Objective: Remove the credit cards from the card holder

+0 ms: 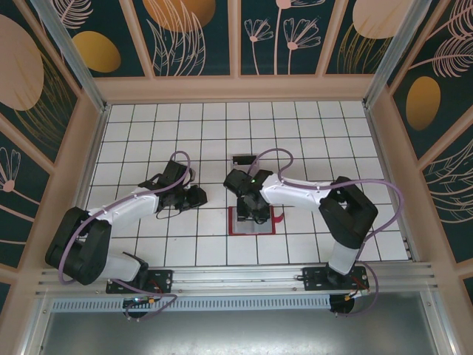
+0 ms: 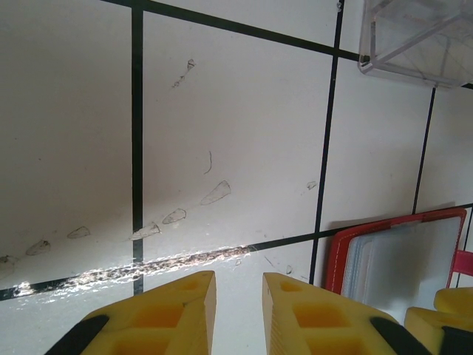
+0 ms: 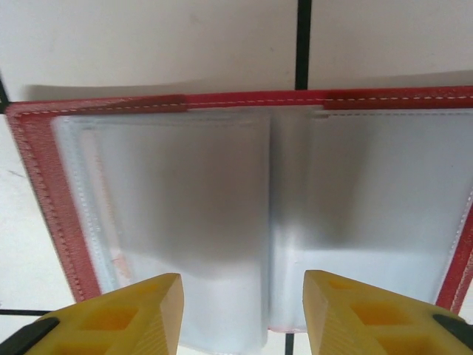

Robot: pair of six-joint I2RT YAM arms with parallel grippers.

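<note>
Top camera looked down from above and behind my arm bases, far off, whole bench (image 1: 295, 133) in frame. Left wrist camera looked low past my left fingers (image 2: 177, 318). Right wrist camera sat very close above my right fingers (image 3: 140, 314). All three shared card holder (image 3: 259, 207).

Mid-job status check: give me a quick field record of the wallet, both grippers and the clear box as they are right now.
card holder: open, lying flat on the table, lining up
cards: cannot tell whether any sit inside; the lining is frosted
right gripper: open, poised over the holder's middle fold
left gripper: jaws slightly apart, empty, over bare table left of the holder
clear box: beyond the holder, apart from it
</note>
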